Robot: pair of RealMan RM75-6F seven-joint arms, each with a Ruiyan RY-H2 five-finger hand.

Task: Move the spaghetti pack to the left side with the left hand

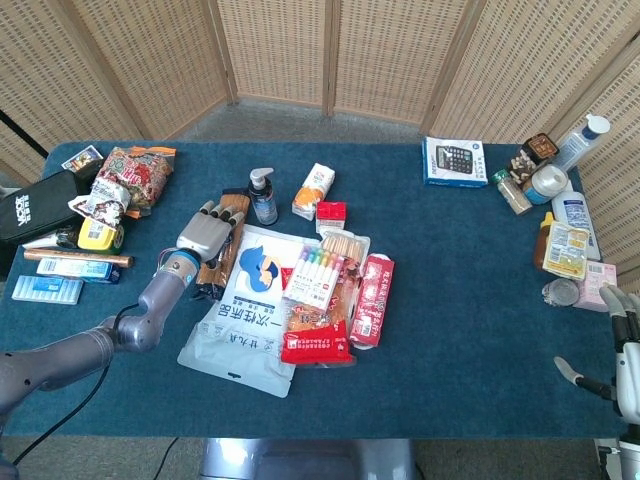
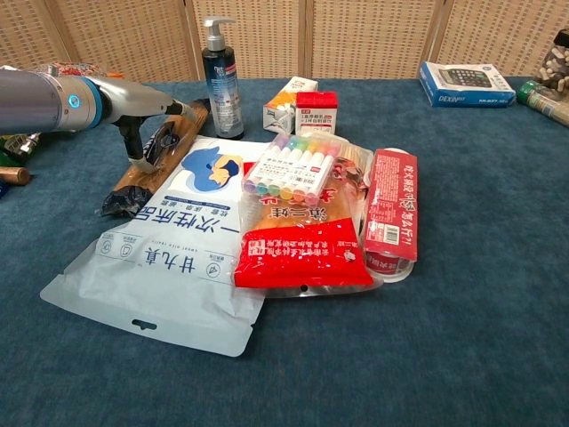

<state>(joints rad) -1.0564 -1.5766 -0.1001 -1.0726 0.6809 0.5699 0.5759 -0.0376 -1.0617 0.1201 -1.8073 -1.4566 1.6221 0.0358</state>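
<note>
The spaghetti pack (image 1: pixel 209 277) (image 2: pixel 135 181) is a long brown packet with a dark label. It lies lengthwise left of the centre pile, its right edge against the white pouch (image 1: pixel 243 322). My left hand (image 1: pixel 207 233) (image 2: pixel 156 114) is over the pack's upper half, fingers stretched along it and pointing away. In the chest view the thumb hangs down on the pack's left side. The fingers are not closed round the pack. My right hand (image 1: pixel 624 362) is at the table's near right corner with fingers apart, holding nothing.
A pump bottle (image 1: pixel 263 196) stands just right of the pack's far end. Marker set (image 1: pixel 318 270) lies on a red packet that overlaps the pouch's right edge, with a long red pack beside it. A snack bag (image 1: pixel 135 175), yellow tin (image 1: pixel 99 234), black case (image 1: pixel 30 205) and small boxes crowd the left edge. Calculator box (image 1: pixel 454 160) and bottles sit far right.
</note>
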